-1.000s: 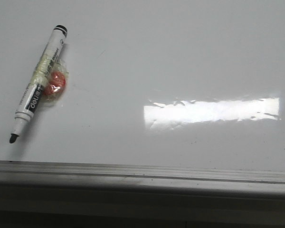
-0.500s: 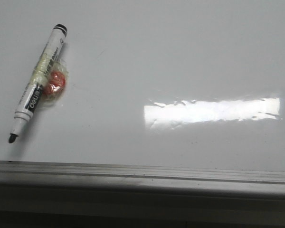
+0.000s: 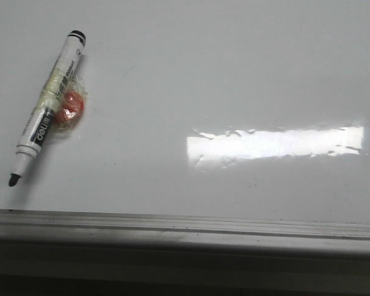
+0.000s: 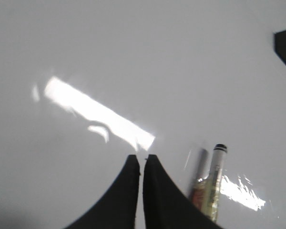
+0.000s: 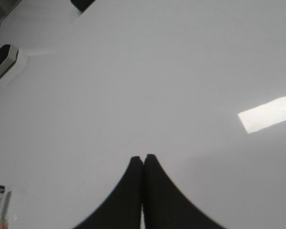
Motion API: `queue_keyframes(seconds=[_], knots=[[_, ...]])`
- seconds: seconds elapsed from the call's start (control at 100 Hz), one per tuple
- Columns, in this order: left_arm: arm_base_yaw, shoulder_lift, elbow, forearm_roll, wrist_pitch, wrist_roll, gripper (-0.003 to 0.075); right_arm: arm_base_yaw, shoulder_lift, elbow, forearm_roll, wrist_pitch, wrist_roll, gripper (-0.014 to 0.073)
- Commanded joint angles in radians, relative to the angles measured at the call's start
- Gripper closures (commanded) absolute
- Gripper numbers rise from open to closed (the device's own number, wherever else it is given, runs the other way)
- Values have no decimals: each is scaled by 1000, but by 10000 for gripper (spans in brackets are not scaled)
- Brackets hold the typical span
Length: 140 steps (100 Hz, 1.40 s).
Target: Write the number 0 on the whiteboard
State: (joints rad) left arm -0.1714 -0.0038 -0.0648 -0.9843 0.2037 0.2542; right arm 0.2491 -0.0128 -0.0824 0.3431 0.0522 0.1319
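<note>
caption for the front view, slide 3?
Uncapped black marker lying on the blank whiteboard, no grippers in view.

I see one obstacle on the whiteboard (image 3: 234,74): a black-tipped marker (image 3: 46,110) lying slanted at the left, with a taped orange lump (image 3: 71,108) stuck to its right side. Everything to the right of it is bare white surface with only a light reflection (image 3: 274,145). The grey frame rail (image 3: 185,223) borders the near edge.
</note>
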Motion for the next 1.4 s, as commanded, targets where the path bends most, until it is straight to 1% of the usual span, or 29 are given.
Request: queue_keyframes(seconds=[0.0, 0.03, 0.08, 0.12, 0.15, 0.2, 0.24, 0.29, 0.36, 0.42, 0.52, 0.63, 0.7, 0.8, 0.89, 0.93, 1.02, 1.09, 1.13, 1.17, 1.24, 1.31, 1.39], knots=[[-9, 18, -120, -21, -7, 175, 664, -5, -16, -101, -32, 56, -5, 631], [-9, 36, -156, -21, 11, 204, 629, -5, -16, -125, -42, 84, -7, 605], [-9, 78, -203, -12, 56, 255, 548, -5, -11, -151, -50, 120, -29, 554], [-9, 125, -244, 6, 116, 291, 496, -5, -7, -168, -54, 146, -46, 510], [-9, 162, -271, 36, 166, 306, 449, -5, -5, -181, -57, 159, -57, 462], [-9, 235, -318, 100, 261, 311, 415, -5, -1, -191, -57, 174, -80, 396], [-9, 307, -358, 156, 342, 309, 420, -5, 4, -193, -57, 185, -80, 346], [-9, 398, -405, 252, 428, 307, 447, -5, 15, -197, -57, 210, -80, 308], [-9, 533, -479, 358, 519, 278, 493, -5, 26, -197, -57, 247, -80, 298], [-9, 640, -548, 441, 576, 273, 500, -5, 29, -197, -57, 274, -80, 298], [-43, 752, -686, 509, 597, 251, 500, -5, 29, -197, -57, 294, -80, 298], [-115, 825, -809, 551, 604, 220, 500, -5, 29, -197, -57, 313, -80, 298], [-168, 856, -867, 607, 633, 169, 497, -5, 29, -197, -57, 320, -80, 298], [-254, 894, -903, 730, 701, 77, 493, -5, 29, -197, -57, 322, -80, 298], [-358, 928, -903, 864, 771, -6, 486, -5, 29, -197, -63, 322, -80, 298], [-419, 942, -903, 959, 809, -47, 486, -5, 29, -197, -71, 324, -80, 298], [-575, 976, -903, 1208, 885, -206, 486, -5, 29, -197, -85, 329, -80, 298], [-693, 988, -903, 1340, 888, -342, 486, -5, 29, -197, -93, 329, -80, 298], [-752, 991, -903, 1372, 860, -468, 486, -5, 29, -197, -100, 329, -80, 298], [-789, 991, -903, 1391, 817, -592, 485, -5, 29, -197, -102, 329, -80, 298], [-840, 991, -903, 1395, 750, -737, 466, -5, 29, -197, -103, 329, -80, 298], [-853, 991, -896, 1390, 686, -862, 408, -5, 29, -197, -103, 330, -80, 298], [-851, 993, -885, 1387, 645, -929, 321, -5, 29, -197, -103, 330, -80, 298]])
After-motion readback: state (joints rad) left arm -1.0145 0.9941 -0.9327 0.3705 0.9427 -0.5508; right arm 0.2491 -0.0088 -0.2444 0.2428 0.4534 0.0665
